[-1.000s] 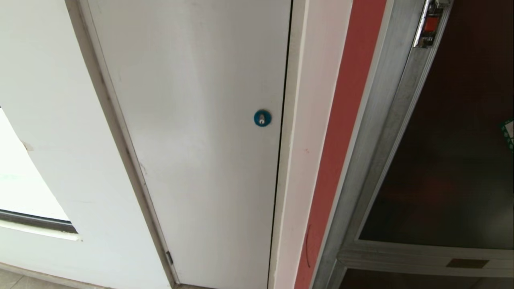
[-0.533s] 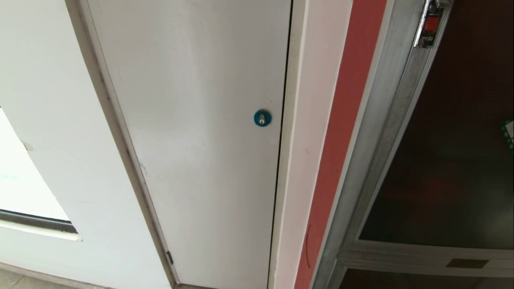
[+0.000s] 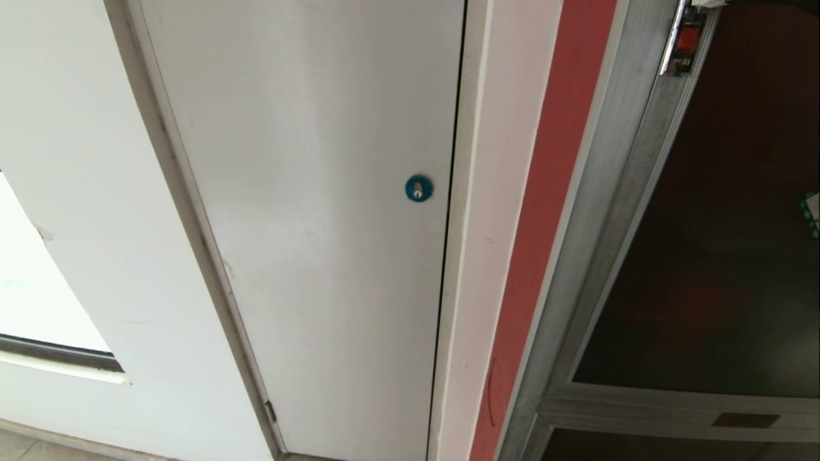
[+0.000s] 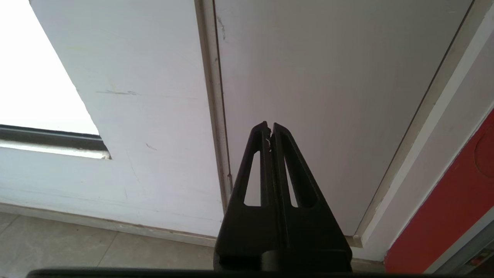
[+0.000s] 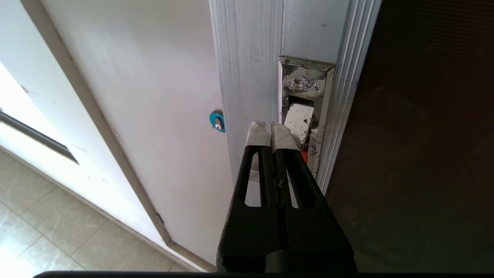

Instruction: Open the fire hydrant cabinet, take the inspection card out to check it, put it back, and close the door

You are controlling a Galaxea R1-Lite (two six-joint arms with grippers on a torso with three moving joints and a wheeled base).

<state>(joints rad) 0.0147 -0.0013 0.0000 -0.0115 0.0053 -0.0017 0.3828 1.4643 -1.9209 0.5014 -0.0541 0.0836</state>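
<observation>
The cabinet (image 3: 615,211) stands at the right of the head view, its silver frame beside a red strip of wall, with a white door (image 3: 320,224) carrying a blue lock (image 3: 418,188) to its left. The door (image 3: 724,243), a dark glass panel, looks shut, lying flush in the frame, so the task seems to be at its first step: nothing is opened, no card is out.

The right pincer (image 5: 270,129) is closed on nothing, its taped tips pressed together. In the right wrist view the tips sit just in front of the latch (image 5: 303,116), a small metal plate with a red part showing below it; whether they touch it I cannot tell. My judgement is that the pincer is lining up to work this latch and pull the door free. The left pincer (image 4: 269,129) is also closed and empty, parked low in front of the white door near the floor (image 4: 77,247).

Still to come: opening, taking out the card, checking it, returning it, closing.

The inside of the cabinet is hidden behind the tinted glass; only a dim reddish glow shows. The card is nowhere visible. In the head view the latch (image 3: 685,38) is cut off at the top edge, only the tip of the right pincer appears beside it, and a green-edged sticker (image 3: 812,214) is clipped by the right edge.
</observation>
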